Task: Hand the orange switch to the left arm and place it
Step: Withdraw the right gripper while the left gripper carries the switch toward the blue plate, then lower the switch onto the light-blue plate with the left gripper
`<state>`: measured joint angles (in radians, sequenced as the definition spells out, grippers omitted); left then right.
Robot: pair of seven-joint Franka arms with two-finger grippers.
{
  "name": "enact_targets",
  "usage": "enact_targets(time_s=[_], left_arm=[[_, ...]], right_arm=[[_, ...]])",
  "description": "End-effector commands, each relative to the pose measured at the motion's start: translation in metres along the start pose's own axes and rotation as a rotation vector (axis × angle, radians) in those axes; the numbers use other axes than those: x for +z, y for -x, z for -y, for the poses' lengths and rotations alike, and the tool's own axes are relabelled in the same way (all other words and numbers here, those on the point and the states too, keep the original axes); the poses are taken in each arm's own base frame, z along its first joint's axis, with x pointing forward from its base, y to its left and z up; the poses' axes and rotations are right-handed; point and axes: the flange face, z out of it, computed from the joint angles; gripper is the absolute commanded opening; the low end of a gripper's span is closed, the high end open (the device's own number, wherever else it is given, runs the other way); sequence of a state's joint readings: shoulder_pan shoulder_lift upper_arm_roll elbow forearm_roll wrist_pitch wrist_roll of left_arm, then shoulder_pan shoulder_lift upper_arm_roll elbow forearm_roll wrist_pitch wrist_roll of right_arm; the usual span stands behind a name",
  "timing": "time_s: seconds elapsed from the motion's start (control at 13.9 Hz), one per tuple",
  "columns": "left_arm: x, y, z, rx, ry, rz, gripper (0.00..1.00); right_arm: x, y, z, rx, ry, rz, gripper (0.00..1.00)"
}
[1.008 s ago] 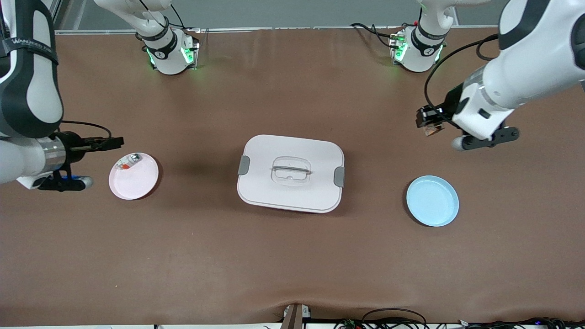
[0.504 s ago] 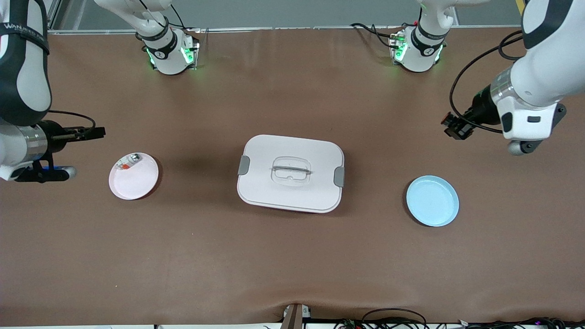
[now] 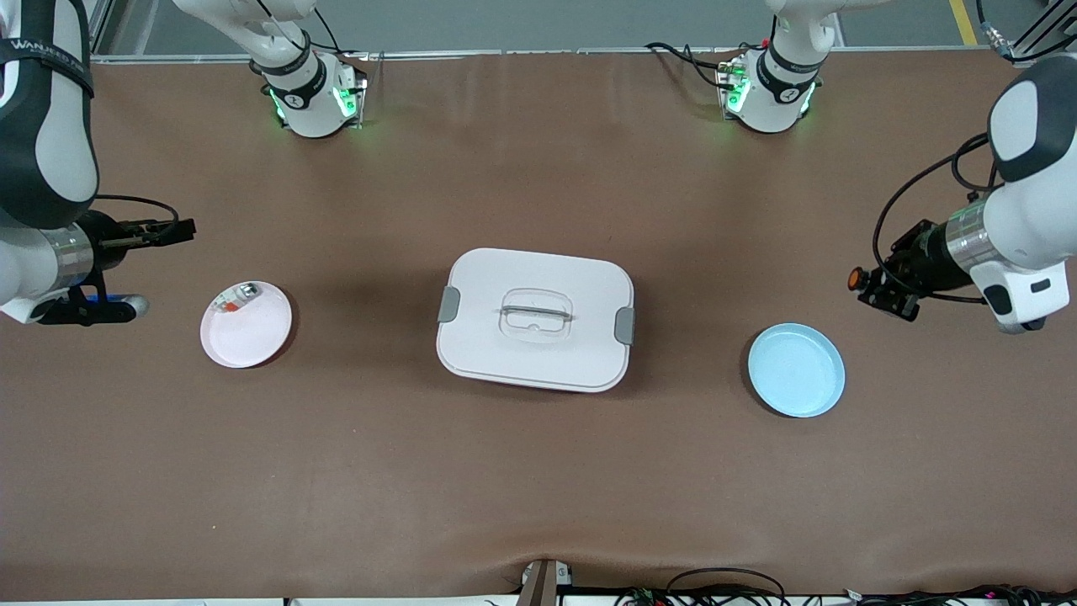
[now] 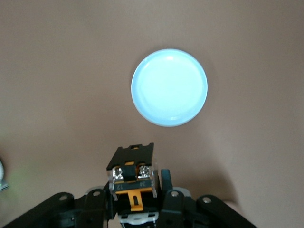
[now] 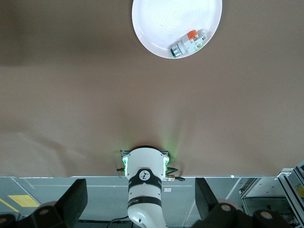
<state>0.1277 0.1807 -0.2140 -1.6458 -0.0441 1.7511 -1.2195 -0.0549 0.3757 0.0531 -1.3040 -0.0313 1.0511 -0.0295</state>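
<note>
I have the orange switch (image 4: 132, 180) clamped in my left hand (image 3: 875, 288), which hangs over bare surface (image 3: 538, 471) at the left arm's end, just beside the blue plate (image 3: 796, 370). In the left wrist view the switch sits between the fingers with its black body pointing out from the hand, straight toward that plate, its orange tab back at the hand's root. In the front view only a small orange dot shows at the tip of the hand.

The relation I care about is this: the blue plate lies directly ahead along the switch's long axis, with nothing between, while the white box (image 3: 535, 318) sits well apart toward the middle of the surface. So I judge the next move to be a short advance and descent, and the box should not be in the path.

My right hand (image 3: 172, 229) waits with fingers spread wide and holding nothing, over bare surface near the pink plate (image 3: 246, 325), where a small silver-and-clear piece (image 5: 189, 42) rests.
</note>
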Motion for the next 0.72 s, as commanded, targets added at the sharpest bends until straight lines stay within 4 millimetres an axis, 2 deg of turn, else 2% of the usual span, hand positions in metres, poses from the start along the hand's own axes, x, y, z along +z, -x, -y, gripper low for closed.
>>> enact_targets(time_s=[0.0, 0.07, 0.22, 0.29, 0.65], left_arm=[[0.032, -0.007, 0.006, -0.068, 0.036, -0.058, 0.0], [0.047, -0.011, 0.007, -0.082, 0.053, -0.068, 0.0], [0.071, -0.014, 0.008, -0.104, 0.089, -0.078, 0.0], [0.085, -0.018, 0.009, -0.112, 0.1, -0.081, 0.0], [0.148, -0.03, -0.004, -0.141, 0.07, -0.12, 0.0]], right_arm=[[-0.002, 0.001, -0.011, 0.009, 0.003, -0.008, 1.0], [-0.004, 0.0, -0.019, 0.019, -0.006, -0.024, 1.0], [-0.015, -0.002, -0.022, 0.005, -0.023, -0.089, 1.0], [-0.03, 0.005, -0.02, 0.004, -0.015, -0.122, 1.0], [-0.044, 0.012, -0.013, 0.003, -0.008, -0.156, 1.0]])
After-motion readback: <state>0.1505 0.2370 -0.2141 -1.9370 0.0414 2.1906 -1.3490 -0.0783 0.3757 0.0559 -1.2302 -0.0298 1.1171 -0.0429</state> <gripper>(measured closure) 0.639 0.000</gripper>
